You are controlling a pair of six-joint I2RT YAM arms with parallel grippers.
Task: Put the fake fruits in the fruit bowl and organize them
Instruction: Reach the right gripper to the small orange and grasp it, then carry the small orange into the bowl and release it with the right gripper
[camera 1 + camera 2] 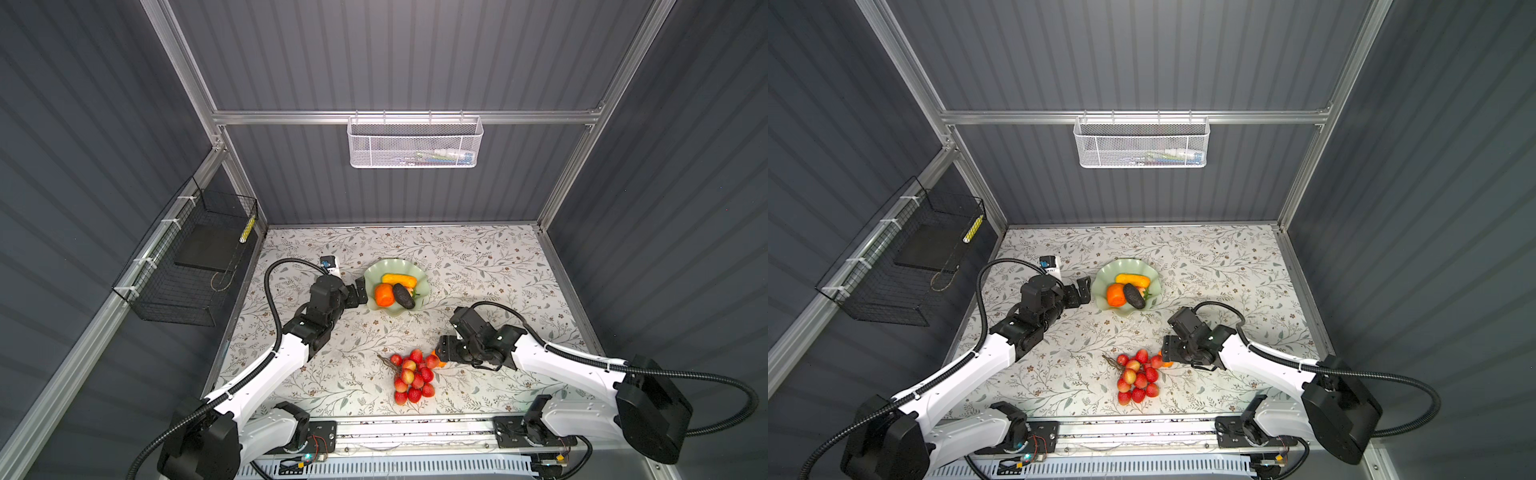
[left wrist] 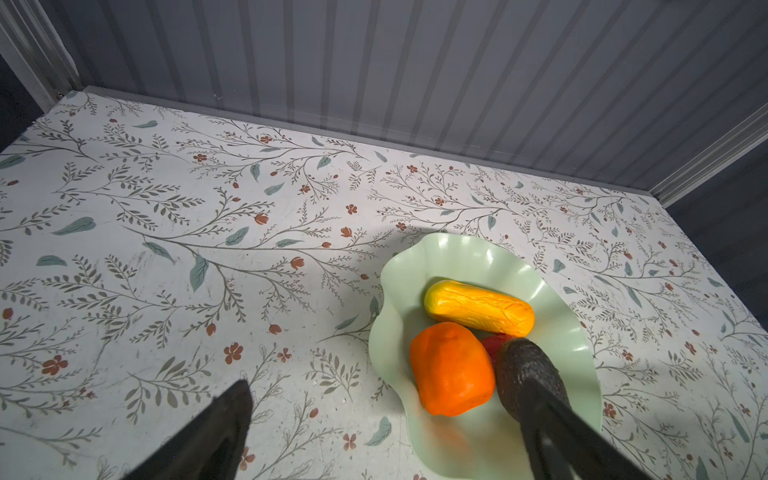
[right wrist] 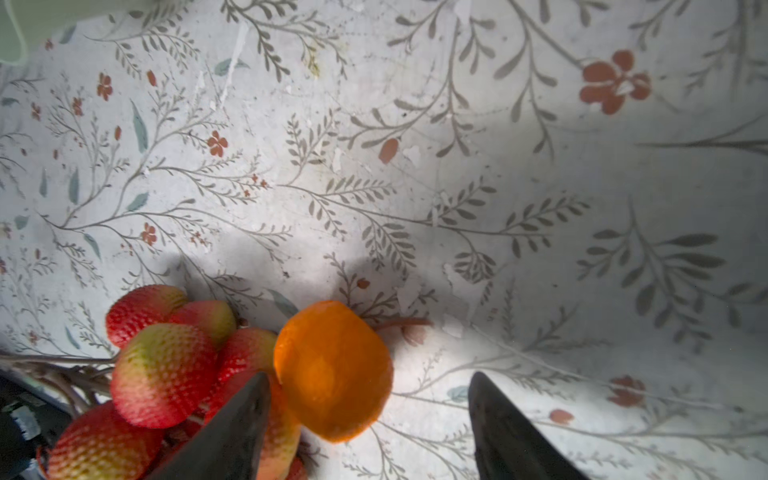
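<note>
My right gripper [image 3: 370,376] has its jaws apart, holding nothing. The smaller orange [image 3: 332,370] lies between them, crowding one jaw and clear of the other. The bunch of berries [image 3: 162,374] sits under and outside that near jaw. Closing off-centre, I judge, could squirt the orange out, or catch a berry and drag the bunch along. My left gripper [image 1: 360,293] gapes empty just beside the fruit bowl [image 2: 478,257], short of the avocado [image 2: 515,370] inside it; a careless sweep there could shove the bowl
</note>
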